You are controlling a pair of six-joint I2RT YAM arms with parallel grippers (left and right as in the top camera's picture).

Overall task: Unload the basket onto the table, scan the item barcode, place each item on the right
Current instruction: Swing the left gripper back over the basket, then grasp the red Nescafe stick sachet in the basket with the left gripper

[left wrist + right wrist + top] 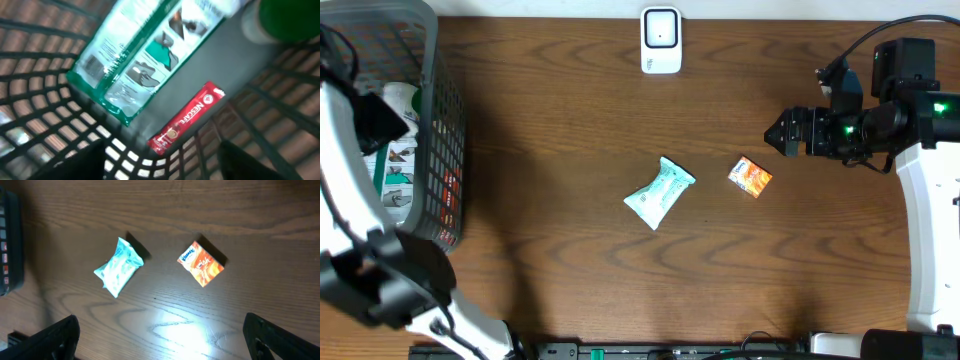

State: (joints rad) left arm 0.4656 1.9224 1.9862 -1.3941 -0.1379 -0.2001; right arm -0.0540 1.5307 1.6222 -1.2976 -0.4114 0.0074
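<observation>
The left hand (160, 162) hangs inside a dark mesh basket (445, 130) at the edge of the wooden counter (570, 100). Its two fingers (85, 165) stand apart with nothing between them. Straight below it, on the basket floor, lies a red coffee stick (187, 117), set at a slant with its lower end closest to the fingers. Just past the stick, farther from the hand, lies a clear and green packet (135, 60). Beyond that is a blurred green shape (290, 20) that cannot be made out.

The right hand (161, 322) hovers over the open counter, well apart from the basket. It is spread wide and holds nothing. In front of it lie two items, neither touched. An orange tissue pack (201, 264) sits nearer, and a teal packet (118, 267) sits just beyond it, towards the basket. The two lie near each other with bare wood between them. No barcode can be made out on either one.

A white scanner (660, 40) stands at the far edge of the counter. It is off to one side of the right hand and well apart from both items.
</observation>
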